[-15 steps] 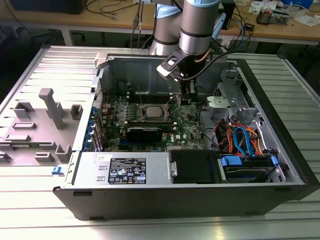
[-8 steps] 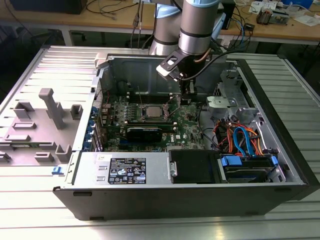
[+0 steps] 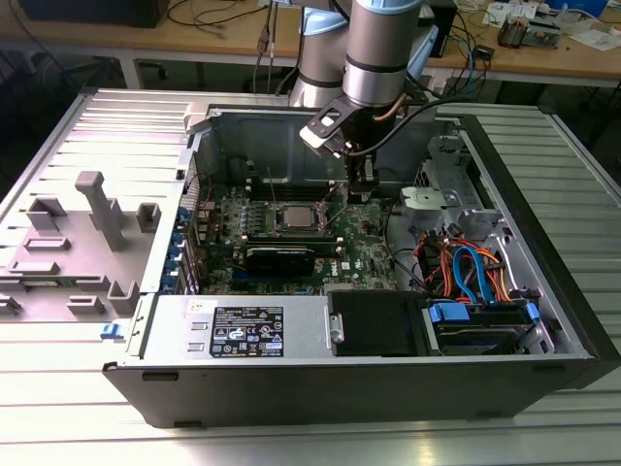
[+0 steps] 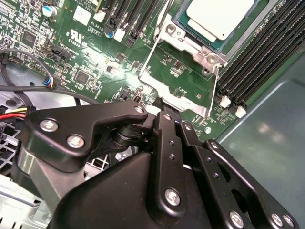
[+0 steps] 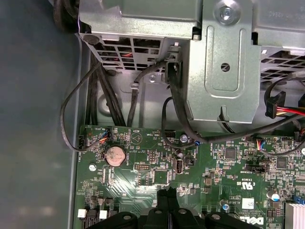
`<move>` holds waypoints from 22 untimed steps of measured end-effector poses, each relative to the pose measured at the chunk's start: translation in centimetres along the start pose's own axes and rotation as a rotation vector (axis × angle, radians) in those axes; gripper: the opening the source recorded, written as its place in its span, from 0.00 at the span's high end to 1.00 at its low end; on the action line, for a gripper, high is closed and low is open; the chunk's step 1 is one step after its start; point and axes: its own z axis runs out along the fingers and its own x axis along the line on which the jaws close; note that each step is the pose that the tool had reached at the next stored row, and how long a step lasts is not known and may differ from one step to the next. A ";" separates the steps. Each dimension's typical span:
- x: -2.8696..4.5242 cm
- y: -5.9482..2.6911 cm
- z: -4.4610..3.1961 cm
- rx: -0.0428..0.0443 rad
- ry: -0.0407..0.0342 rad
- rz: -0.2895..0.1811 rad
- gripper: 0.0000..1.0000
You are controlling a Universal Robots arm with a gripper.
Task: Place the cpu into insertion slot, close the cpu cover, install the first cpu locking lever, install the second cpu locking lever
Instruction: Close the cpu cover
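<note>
The cpu, a silver-topped square chip, lies in the insertion slot on the green motherboard; in the exterior view the cpu is at the board's middle. The cpu cover, a thin silver frame, is swung open away from the socket, with board showing through its cut-out. A thin wire locking lever stands raised along the cover's side. My gripper has its black fingers together, tips touching the cover's free edge. In the exterior view the gripper hangs just to the socket's right. The fingertips hover over the board.
Black memory slots run beside the socket. A metal drive cage and loose cables crowd the case on the exterior view's right. The power supply spans the front. Grey fixtures stand on the exterior view's left.
</note>
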 end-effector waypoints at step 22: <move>0.06 -1.01 -0.01 0.0000 0.0000 0.000 0.89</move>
